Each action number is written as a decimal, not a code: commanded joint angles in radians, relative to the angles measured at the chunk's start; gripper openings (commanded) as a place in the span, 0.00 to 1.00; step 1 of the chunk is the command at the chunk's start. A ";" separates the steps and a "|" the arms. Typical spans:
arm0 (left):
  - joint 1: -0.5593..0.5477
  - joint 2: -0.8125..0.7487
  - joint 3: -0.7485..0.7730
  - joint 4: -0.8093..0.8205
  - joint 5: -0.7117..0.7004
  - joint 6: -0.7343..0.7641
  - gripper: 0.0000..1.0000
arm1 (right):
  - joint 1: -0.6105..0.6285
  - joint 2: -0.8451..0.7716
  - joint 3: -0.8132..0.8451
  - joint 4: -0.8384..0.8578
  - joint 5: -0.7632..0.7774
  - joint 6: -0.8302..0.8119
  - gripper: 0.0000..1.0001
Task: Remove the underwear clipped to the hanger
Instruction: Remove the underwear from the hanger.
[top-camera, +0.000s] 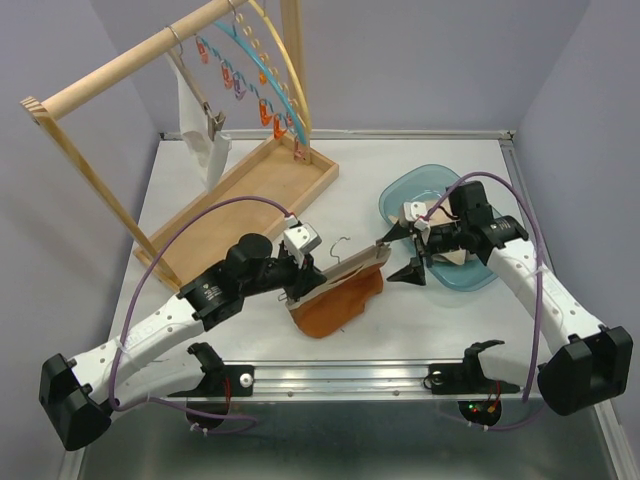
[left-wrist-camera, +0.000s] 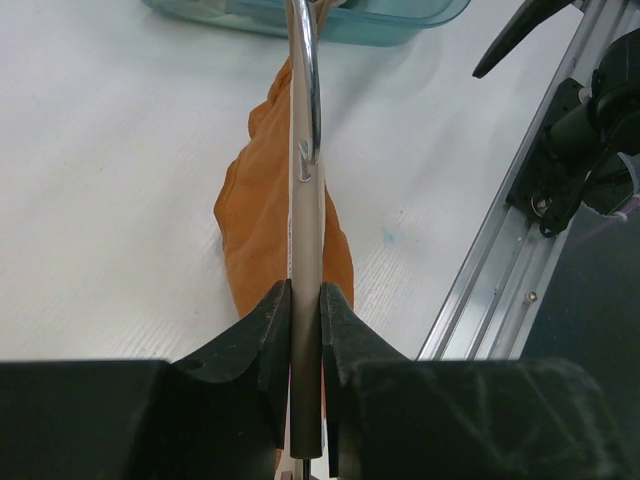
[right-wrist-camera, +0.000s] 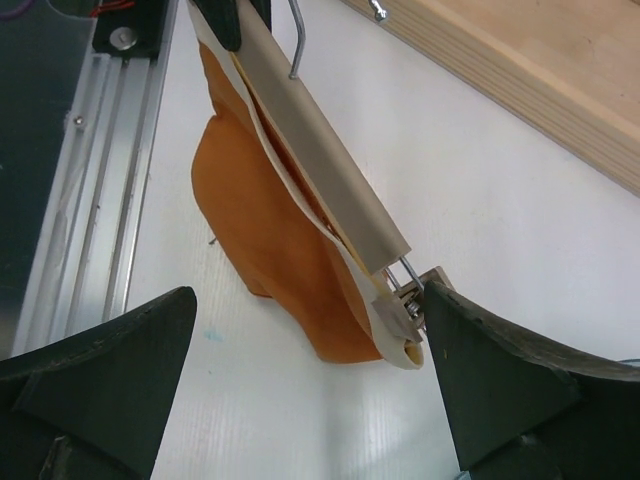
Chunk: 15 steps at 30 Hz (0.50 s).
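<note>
A rust-orange pair of underwear with a pale waistband hangs from a beige hanger, its lower part clear of the table. My left gripper is shut on the hanger's bar, just behind the metal hook. In that wrist view the underwear shows on both sides of the bar. My right gripper is open at the hanger's right end. In the right wrist view the clip pinches the waistband of the underwear and sits against the right finger.
A blue tub holding pale cloths lies under the right arm. A wooden rack with a tray base stands at the back left, carrying coloured clip hangers and a white cloth. A metal rail runs along the near edge.
</note>
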 joint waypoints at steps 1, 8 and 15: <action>-0.011 -0.004 0.064 0.060 0.003 0.032 0.00 | 0.011 0.009 0.088 -0.021 0.030 -0.133 1.00; -0.031 -0.005 0.077 0.035 0.006 0.048 0.00 | 0.023 0.087 0.134 -0.060 0.041 -0.200 1.00; -0.043 -0.019 0.086 0.020 -0.003 0.065 0.00 | 0.031 0.156 0.166 -0.173 0.087 -0.292 0.90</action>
